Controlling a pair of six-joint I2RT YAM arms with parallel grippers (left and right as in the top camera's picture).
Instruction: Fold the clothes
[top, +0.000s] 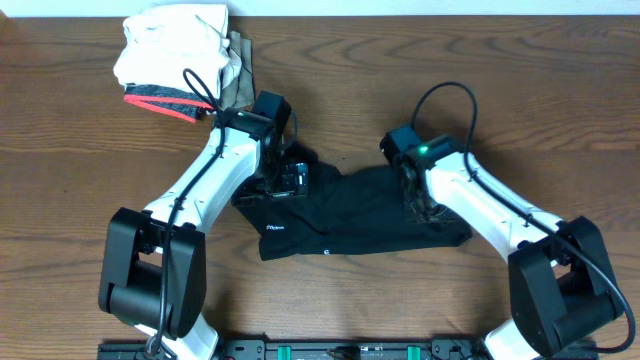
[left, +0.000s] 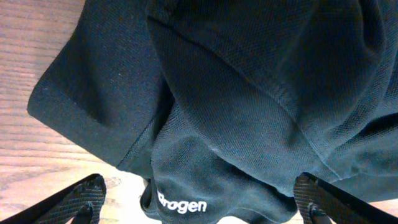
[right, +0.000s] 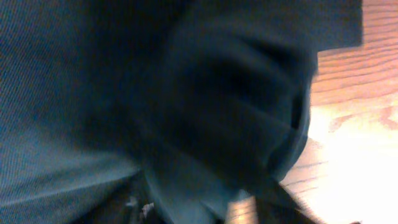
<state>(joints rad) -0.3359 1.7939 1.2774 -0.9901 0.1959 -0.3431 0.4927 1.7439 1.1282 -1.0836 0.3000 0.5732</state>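
Seen from overhead, the black short-sleeved shirt lies rumpled and partly gathered on the wooden worktop, spread between the two arms. The left claw hangs over the shirt's upper corner, with most of the cloth stretching away from it toward the right claw. The right claw points down onto the opposite part of the shirt, where the fabric is bunched up around it. A small white logo print shows on the cloth just below the left claw, nearer the arm bases. Well beyond the left claw, at the far edge of the worktop, sits a pile of folded garments: white and cream on top, olive at the side, and a red-trimmed grey piece at the bottom. In the left wrist view the left claw is spread wide, its two dark fingers in the lower corners with nothing gripped between them. The shirt fills the space ahead of it in thick folds, the white print lying between the fingers and bare wood to the claw's left. The right wrist view is blurred: dark cloth crowds right up against the claw, with a strip of worktop to its right, and I cannot tell whether the right claw is open or closed on the fabric.
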